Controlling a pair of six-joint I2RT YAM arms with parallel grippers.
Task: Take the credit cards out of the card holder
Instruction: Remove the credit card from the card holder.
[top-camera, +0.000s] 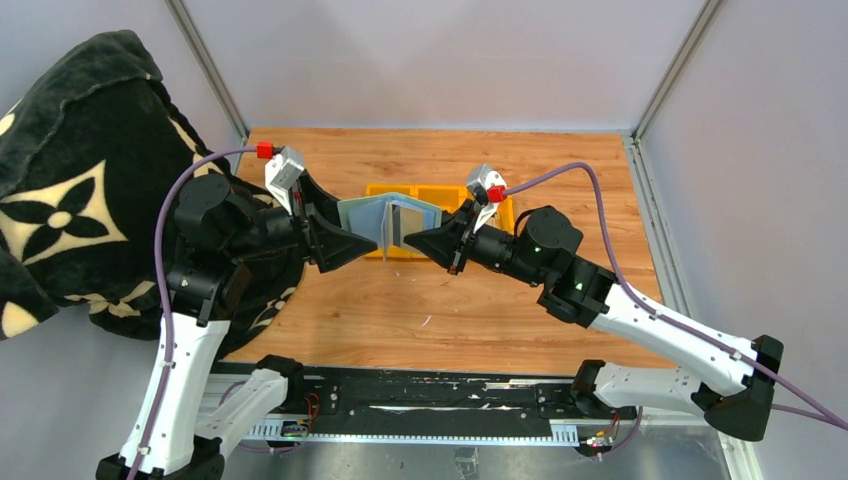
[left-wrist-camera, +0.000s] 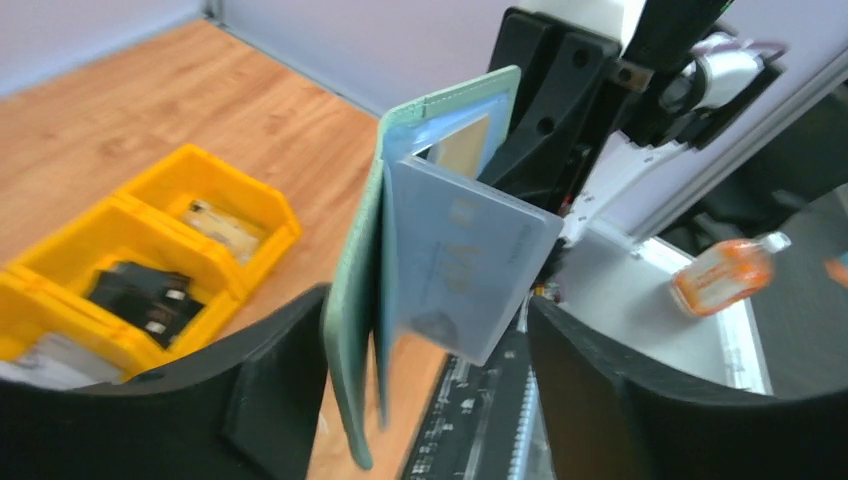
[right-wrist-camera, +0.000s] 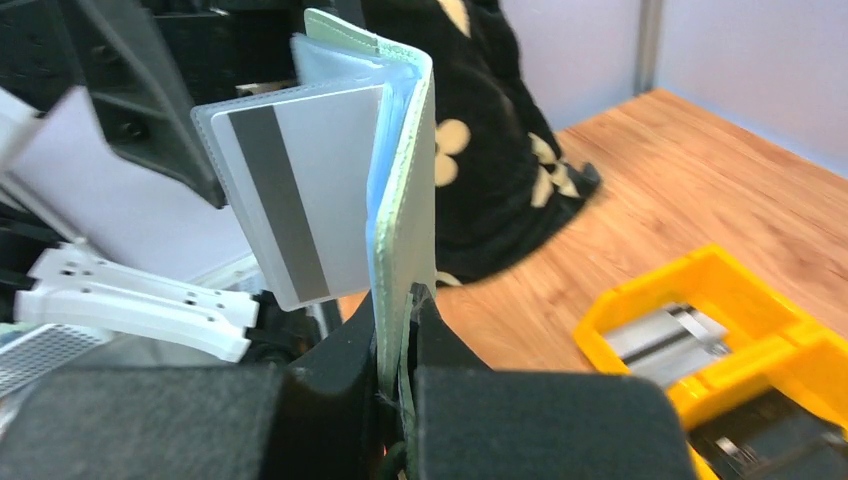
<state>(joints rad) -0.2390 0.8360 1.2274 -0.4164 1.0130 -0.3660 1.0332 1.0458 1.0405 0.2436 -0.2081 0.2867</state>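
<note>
The sage-green card holder hangs open in the air over the table, between the two arms. My right gripper is shut on the lower edge of the card holder. A pale grey-silver credit card with a dark stripe sits inside one of its clear sleeves, which sticks out sideways. My left gripper is open, its jaws wide on either side of the card holder and the grey card without pinching them. A tan-gold card shows in an inner pocket. From above, the left gripper faces the right gripper.
A yellow three-compartment tray stands on the wooden table behind the card holder, with dark and metallic items in it. A black blanket with a pale flower pattern drapes over the table's left side. An orange bottle lies off the table.
</note>
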